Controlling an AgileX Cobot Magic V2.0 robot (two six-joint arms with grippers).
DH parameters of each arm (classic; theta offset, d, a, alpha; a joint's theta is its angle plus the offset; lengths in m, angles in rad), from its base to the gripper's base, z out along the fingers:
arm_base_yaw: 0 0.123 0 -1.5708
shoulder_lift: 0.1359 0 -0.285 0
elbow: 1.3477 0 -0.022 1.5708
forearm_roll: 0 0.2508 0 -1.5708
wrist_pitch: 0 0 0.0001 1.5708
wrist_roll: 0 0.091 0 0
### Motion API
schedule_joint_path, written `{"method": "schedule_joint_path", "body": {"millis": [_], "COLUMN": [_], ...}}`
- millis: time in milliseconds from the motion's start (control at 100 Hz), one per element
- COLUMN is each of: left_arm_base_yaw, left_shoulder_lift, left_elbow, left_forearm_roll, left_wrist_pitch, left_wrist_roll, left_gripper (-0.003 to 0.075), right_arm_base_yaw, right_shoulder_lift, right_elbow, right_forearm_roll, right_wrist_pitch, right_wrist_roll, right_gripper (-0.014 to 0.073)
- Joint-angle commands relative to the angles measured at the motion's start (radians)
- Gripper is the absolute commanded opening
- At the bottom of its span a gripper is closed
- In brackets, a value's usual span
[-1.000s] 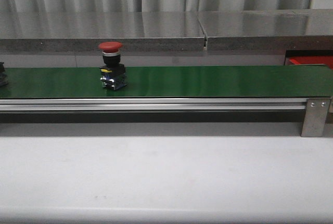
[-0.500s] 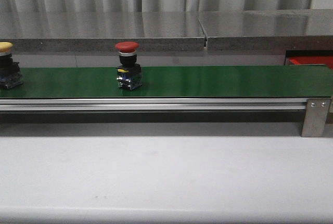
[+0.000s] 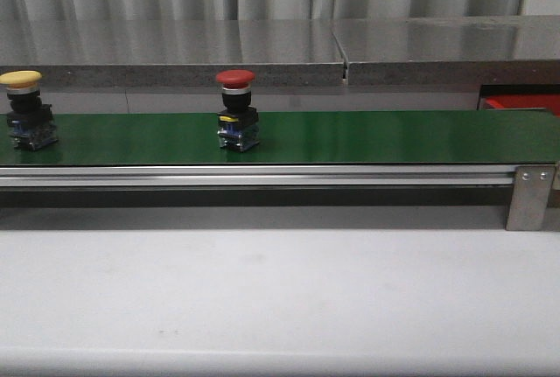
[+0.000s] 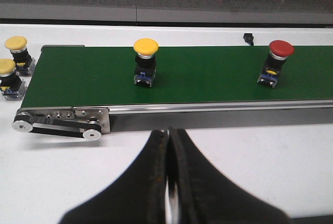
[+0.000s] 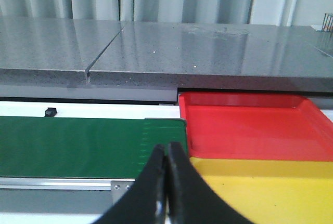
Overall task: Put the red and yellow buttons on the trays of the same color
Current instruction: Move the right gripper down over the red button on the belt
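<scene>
The left fingers (image 4: 167, 182), smooth black and tapered, are pressed together over the white table (image 3: 280, 298); the right fingers (image 5: 166, 187) likewise meet, empty. Beyond runs the matte green belt (image 3: 350, 136) on an aluminium rail; on it stand a red button (image 3: 236, 121) with a domed cap and a yellow button (image 3: 24, 121), well apart. Only the left wrist view shows two more yellow buttons (image 4: 13, 65) off the belt's end; only the right wrist view shows the glossy yellow tray (image 5: 260, 187) touching the red tray (image 5: 250, 130) behind it.
</scene>
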Motion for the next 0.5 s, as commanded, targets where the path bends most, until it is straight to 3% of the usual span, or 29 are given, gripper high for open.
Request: {"method": "schedule_joint_path", "body": {"millis": [0, 210, 390, 490], "left_arm_base_yaw": [-0.008, -0.008, -0.008, -0.008], "left_shoulder_lift": [0.007, 0.007, 0.007, 0.007], "left_elbow": [-0.025, -0.025, -0.025, -0.025], "left_forearm_roll": [-0.013, -0.013, -0.013, -0.013], "left_wrist_pitch": [-0.070, -0.070, -0.070, -0.070], "left_wrist_roll": [-0.002, -0.002, -0.002, -0.002], "left_gripper": [-0.0020, -0.0020, -0.0020, -0.0020], "right_arm_base_yaw": [0.002, 0.002, 0.002, 0.002], "right_shoulder_lift": [0.086, 0.258, 0.357, 0.397], "right_elbow": [-0.087, -0.227, -0.258, -0.294], "right_forearm_roll": [-0.010, -0.009, 0.034, 0.035], "right_wrist_pitch": [-0.042, -0.035, -0.159, -0.121], "right_wrist_roll": [-0.007, -0.007, 0.012, 0.011], "right_gripper": [-0.0117, -0.0117, -0.0117, -0.0117]}}
